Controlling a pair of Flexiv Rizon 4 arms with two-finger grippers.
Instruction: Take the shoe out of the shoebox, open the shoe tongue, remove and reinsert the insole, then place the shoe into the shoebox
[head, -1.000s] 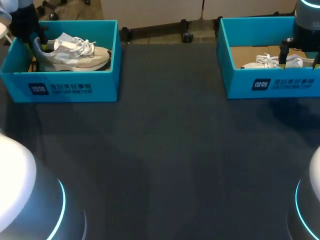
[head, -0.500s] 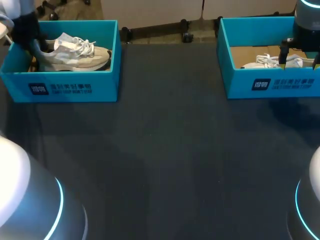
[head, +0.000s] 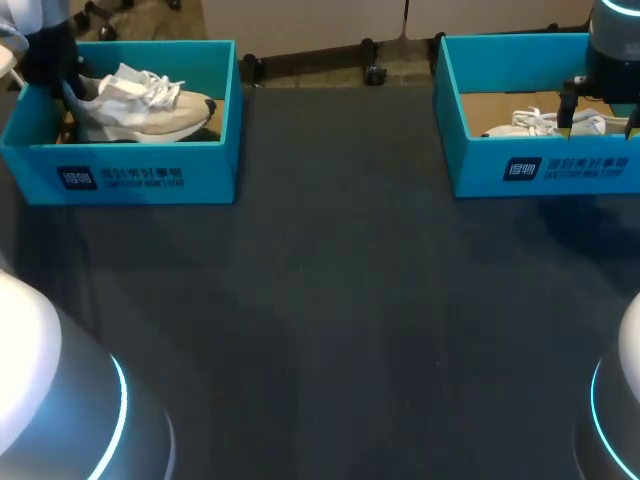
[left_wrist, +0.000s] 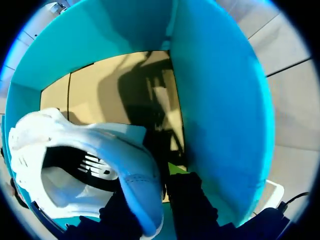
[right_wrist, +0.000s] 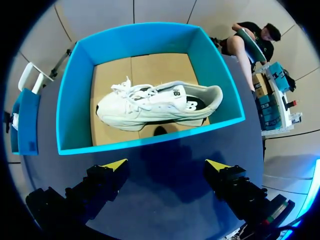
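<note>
The shoe (head: 140, 100), gripped at its heel by the left fingers (left_wrist: 187, 200), is to be raised vertically clear of the shoebox (head: 150, 175) walls; the right fingers (right_wrist: 110, 175) are held apart.

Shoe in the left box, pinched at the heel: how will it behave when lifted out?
With the left tool gripping only its heel collar, the shoe will probably hang toe-down and swing. The padded collar looks soft, so it may flex or slip. It looks light for its size; its toe could catch the box wall.
</note>
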